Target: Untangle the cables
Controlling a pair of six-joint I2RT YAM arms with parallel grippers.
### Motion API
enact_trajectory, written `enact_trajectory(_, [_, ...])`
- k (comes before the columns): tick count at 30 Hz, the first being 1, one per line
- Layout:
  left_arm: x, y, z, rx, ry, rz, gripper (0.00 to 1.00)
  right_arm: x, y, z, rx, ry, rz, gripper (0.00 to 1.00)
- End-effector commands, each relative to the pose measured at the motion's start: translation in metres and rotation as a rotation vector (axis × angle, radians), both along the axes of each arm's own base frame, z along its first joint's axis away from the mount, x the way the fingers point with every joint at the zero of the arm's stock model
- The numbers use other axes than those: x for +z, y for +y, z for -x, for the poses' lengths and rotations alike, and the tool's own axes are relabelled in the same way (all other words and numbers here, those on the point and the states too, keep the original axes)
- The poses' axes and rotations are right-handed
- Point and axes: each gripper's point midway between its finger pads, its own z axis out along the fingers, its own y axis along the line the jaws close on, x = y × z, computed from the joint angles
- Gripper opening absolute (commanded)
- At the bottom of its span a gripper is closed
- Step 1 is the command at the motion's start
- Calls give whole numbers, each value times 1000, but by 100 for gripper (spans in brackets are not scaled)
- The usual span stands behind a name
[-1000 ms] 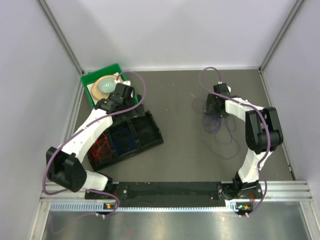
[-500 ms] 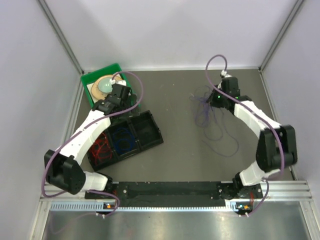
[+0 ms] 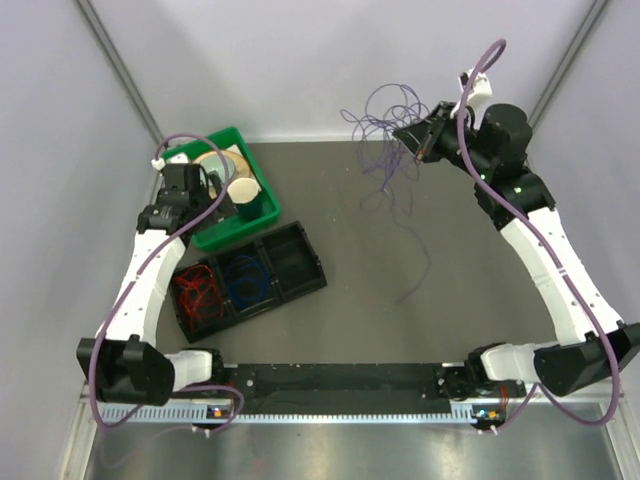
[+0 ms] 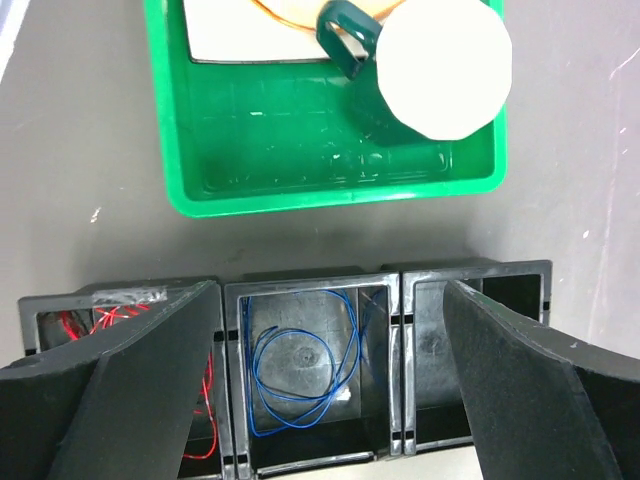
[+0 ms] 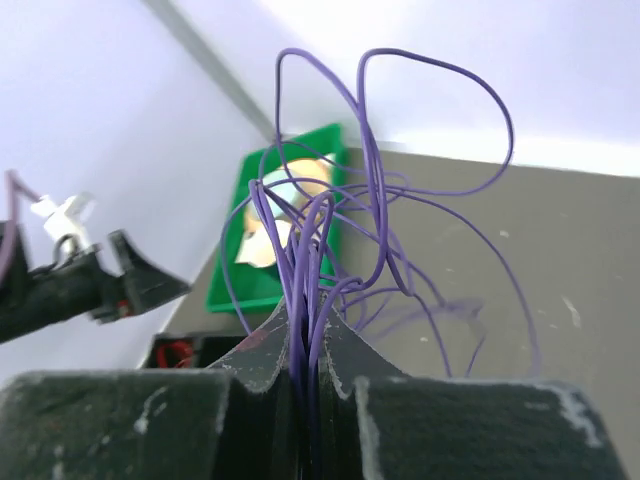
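Now that the purple cable (image 3: 385, 125) is off the table (image 3: 350, 330), where it lies as a loose heap in the view of a second ago, it hangs as a bundle of loops high near the back wall (image 3: 330, 70). One long tail trails down toward the surface; whether its end touches cannot be told. The right gripper (image 3: 418, 140) is the change. Its jaws, apart a second ago, are now pinched tight on several purple strands, which the right wrist view shows fanning up from between the fingertips (image 5: 305, 330).

Judgement: lifting lets the loops fall open under their own weight, so this reads as the shake-out step for the last loose cable.

- The red cable (image 3: 195, 295) and blue cable (image 3: 245, 285) sit in the left and middle compartments of the black organiser (image 3: 300, 262). The right compartment is bare.
- The left gripper (image 3: 185, 190) has swung off the organiser to above the green tray (image 3: 260, 215). Its jaws are spread wide and hold nothing.
- The tray holds a teal mug (image 4: 345, 35).

Surface: dark grey, matt, with a few pale specks. Room: pale lilac panels on three sides with metal corner posts, and a rail (image 3: 350, 385) along the near edge.
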Motion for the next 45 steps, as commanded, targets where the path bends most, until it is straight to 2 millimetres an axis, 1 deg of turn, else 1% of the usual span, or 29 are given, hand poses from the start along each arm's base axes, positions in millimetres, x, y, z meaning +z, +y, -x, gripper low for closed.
enact_trajectory(1, [25,10,6,50,-62,22,99,51,32,34,140,-96,-52,0])
enact_trajectory(2, [27,14,7,61,-67,20,99,59,37,39,159,-113,-57,0])
enact_trajectory(3, [28,19,8,79,-66,16,99,62,43,43,175,-119,-62,0])
enact_trajectory(4, [30,23,10,87,-70,13,99,63,52,49,204,-122,-64,0])
enact_trajectory(5, [32,24,10,93,-74,13,99,61,57,51,215,-118,-63,0])
enact_trajectory(6, [33,33,12,122,-77,12,99,57,62,52,223,-110,-64,0])
enact_trajectory(7, [34,35,13,126,-81,13,99,54,67,51,232,-101,-67,0])
enact_trajectory(8, [35,37,14,127,-80,10,99,40,76,51,250,-72,-61,0])
enact_trajectory(10, [35,42,16,141,-80,10,99,27,88,48,267,-38,-75,0])
enact_trajectory(11, [36,44,16,145,-83,11,99,5,100,44,285,20,-69,0])
enact_trajectory(13, [33,44,16,143,-77,15,99,-14,114,40,301,60,-62,0])
enact_trajectory(14, [32,43,16,141,-77,21,99,-37,128,37,321,111,-42,0])
enact_trajectory(17, [27,43,16,137,-61,29,99,-76,149,32,333,192,-2,0])
enact_trajectory(18, [26,41,16,129,-61,34,99,-101,163,30,349,243,21,0])
enact_trajectory(21, [23,42,16,129,-53,35,99,-132,183,32,381,310,39,0])
enact_trajectory(22, [22,41,17,126,-50,34,99,-152,189,29,377,350,59,0])
enact_trajectory(24, [21,42,17,128,-45,34,99,-171,198,30,383,390,73,0])
enact_trajectory(25, [21,41,17,125,-46,35,99,-190,205,31,386,425,93,0])
enact_trajectory(27, [18,41,16,126,-42,40,99,-207,212,32,383,461,112,0])
enact_trajectory(28, [17,40,16,121,-39,45,99,-224,217,33,390,494,127,0])
enact_trajectory(32, [16,39,16,117,-37,46,99,-243,230,34,398,529,142,0])
enact_trajectory(34, [14,39,17,115,-35,46,99,-247,235,33,388,530,158,0])
enact_trajectory(35, [13,39,17,116,-33,50,99,-259,238,34,392,548,177,0])
enact_trajectory(37, [10,38,18,112,-27,54,99,-268,241,31,373,559,198,0])
enact_trajectory(38, [10,37,18,110,-30,59,99,-278,244,33,373,572,221,0])
enact_trajectory(39, [10,35,18,105,-32,67,99,-284,245,32,368,580,234,0])
enact_trajectory(42, [8,34,19,100,-26,72,99,-296,248,34,355,594,262,0])
enact_trajectory(43, [8,34,19,99,-27,68,99,-298,246,31,330,586,275,0])
enact_trajectory(45, [8,33,19,95,-27,75,99,-304,248,32,325,581,298,0])
